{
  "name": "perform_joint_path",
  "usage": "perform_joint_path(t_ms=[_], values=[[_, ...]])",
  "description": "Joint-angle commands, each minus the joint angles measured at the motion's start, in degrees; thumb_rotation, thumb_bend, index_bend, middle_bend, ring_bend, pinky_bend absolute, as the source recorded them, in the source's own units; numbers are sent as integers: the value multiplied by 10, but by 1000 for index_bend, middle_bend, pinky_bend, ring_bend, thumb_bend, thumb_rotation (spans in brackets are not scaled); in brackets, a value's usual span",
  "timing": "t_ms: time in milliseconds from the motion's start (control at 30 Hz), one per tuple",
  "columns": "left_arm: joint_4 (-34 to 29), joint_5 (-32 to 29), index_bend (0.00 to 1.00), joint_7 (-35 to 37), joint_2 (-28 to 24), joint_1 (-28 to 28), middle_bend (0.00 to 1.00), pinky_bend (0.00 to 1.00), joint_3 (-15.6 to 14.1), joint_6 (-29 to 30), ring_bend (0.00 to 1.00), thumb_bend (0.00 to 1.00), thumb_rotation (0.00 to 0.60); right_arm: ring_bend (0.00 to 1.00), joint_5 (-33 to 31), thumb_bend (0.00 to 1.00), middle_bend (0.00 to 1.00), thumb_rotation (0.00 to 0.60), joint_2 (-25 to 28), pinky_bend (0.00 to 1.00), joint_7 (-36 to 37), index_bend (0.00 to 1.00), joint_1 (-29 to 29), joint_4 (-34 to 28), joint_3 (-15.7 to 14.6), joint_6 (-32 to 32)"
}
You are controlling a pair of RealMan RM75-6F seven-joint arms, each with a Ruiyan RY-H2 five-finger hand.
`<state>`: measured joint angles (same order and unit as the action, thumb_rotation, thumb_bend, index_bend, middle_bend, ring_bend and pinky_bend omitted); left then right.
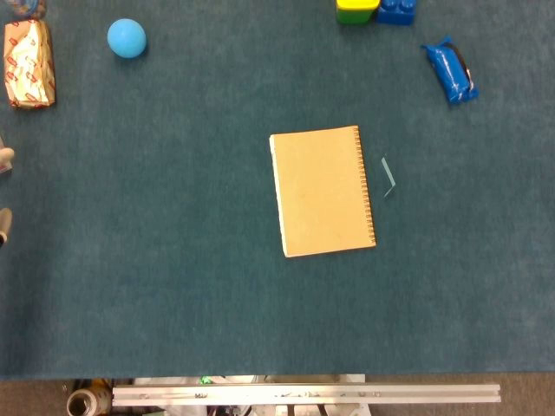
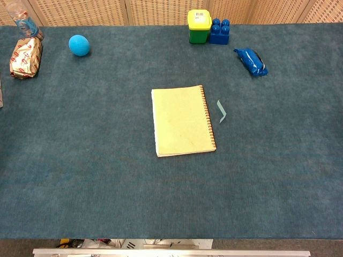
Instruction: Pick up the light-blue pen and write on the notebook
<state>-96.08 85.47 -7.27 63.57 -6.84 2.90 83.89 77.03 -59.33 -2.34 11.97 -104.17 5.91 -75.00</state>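
Nearest to me, an aluminium rail (image 1: 305,394) is running along the table's front edge, and beyond it the teal cloth table (image 1: 173,286) is spreading out. Sitting closed near the middle is the notebook (image 1: 322,191), its tan cover facing up and its spiral binding running down the right-hand side as I see it. Just beside that binding, apart from it, the light-blue pen (image 1: 388,176) is lying on the cloth; it is showing as a thin pale sliver, too small for me to make out which end is the tip. Neither of my hands is appearing clearly in the head or chest view, so I am unable to say how my fingers are lying; a couple of pale shapes are poking in at the left edge, but I cannot tell what they are. Along the far side, a blue ball (image 1: 127,38) is resting near a wrapped snack packet (image 1: 29,64), while a yellow-lidded green tub (image 2: 199,26) is standing touching a blue toy block (image 2: 220,31), with a blue foil packet (image 1: 450,72) lying off to their right.
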Motion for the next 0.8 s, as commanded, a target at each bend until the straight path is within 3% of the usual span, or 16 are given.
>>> perform_joint_path(t_ms=[33, 167, 333, 433, 500, 600, 800], values=[[0, 0, 204, 0, 0, 1, 273, 122, 0, 2, 223, 343, 600, 605, 8, 198, 645, 600, 2, 878, 5, 443, 2, -4, 1, 0], [-1, 2, 204, 2, -1, 3, 274, 122, -2, 6, 223, 343, 600, 606, 42, 198, 645, 600, 8, 877, 40, 443, 18, -2, 2, 16], [2, 12, 204, 11, -1, 4, 275, 122, -3, 12, 225, 343, 600, 693, 74, 203, 716, 600, 27, 885, 70, 443, 77, 20, -1, 110], [8, 16, 204, 18, 1, 7, 277, 122, -5, 18, 227, 343, 600, 894, 76, 205, 890, 600, 11, 985, 39, 443, 113, 38, 6, 151], [8, 14, 204, 20, -1, 9, 278, 122, -6, 18, 228, 343, 600, 977, 78, 219, 970, 600, -2, 1000, 14, 443, 134, 46, 9, 173], [9, 11, 204, 23, -2, 12, 278, 122, -6, 21, 227, 343, 600, 1000, 76, 288, 1000, 600, -34, 1000, -28, 443, 172, 65, 14, 212], [12, 5, 204, 26, -4, 17, 277, 122, -8, 22, 227, 343, 600, 1000, 71, 319, 1000, 600, -92, 1000, -78, 443, 228, 115, 14, 273]])
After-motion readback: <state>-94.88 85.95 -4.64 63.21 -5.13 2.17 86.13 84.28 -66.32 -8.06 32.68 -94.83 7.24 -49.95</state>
